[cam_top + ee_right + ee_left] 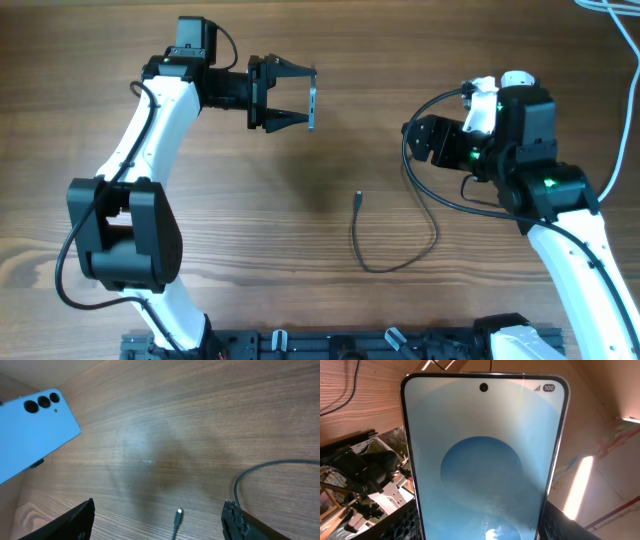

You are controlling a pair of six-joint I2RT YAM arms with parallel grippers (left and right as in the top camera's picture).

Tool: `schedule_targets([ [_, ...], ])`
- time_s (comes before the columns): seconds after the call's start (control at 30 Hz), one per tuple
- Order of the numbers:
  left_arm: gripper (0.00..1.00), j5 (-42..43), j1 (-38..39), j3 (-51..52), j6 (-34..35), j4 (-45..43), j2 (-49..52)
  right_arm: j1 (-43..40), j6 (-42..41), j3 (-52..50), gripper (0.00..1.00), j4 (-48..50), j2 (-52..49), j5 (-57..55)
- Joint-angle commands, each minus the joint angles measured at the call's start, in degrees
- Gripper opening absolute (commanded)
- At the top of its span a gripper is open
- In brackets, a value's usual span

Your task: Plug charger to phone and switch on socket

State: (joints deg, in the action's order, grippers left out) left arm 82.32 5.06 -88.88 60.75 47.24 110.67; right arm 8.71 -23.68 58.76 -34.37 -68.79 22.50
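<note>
Two steps, neither done. We're at the plug-in stage, pre-grasp on the cable.

Overhead: left gripper (306, 97) is upper centre-left, clamped on the phone (314, 95), which shows edge-on and looks lifted off the table (250, 220). Charger (435, 235) loops mid-frame with its plug tip (358, 197) lying free at centre, well apart from the phone. Right gripper (420, 140) sits upper right, pointed toward the tip but apart from it. Socket: can't pick it out for sure. A white shape (482, 105) at the right wrist could be it, or just arm hardware.

Left wrist: phone fills the frame, lit screen facing the camera, selfie lens (483, 387) at top. Fingers (405, 525) pinch its long edges at the bottom corners. Port not visible.

Right wrist: right fingers (75, 522) are spread wide at lower left and lower right, nothing between them. Plug tip is at bottom centre, just ahead of the gap, with the cable arcing in from the right. Phone back is upper left.

Next, my read: right gripper drops onto the cable just behind the tip, pinches, then carries it to the phone's port end. That end is probably the one nearest the left palm — access may be tight. Socket switch comes after.
</note>
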Motion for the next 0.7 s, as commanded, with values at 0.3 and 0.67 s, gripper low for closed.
schedule_targets([
  [0.3,0.62,1.75,-0.31,-1.25,0.15,-0.17,-1.84,0.5,0.94,1.03,0.79,-3.48,-0.37,-2.62],
  [0.67,0.61,1.53,-0.31,-1.25,0.15,-0.17,-1.84,3.1,-0.79,3.87,0.77,-8.66,-0.37,-11.34],
])
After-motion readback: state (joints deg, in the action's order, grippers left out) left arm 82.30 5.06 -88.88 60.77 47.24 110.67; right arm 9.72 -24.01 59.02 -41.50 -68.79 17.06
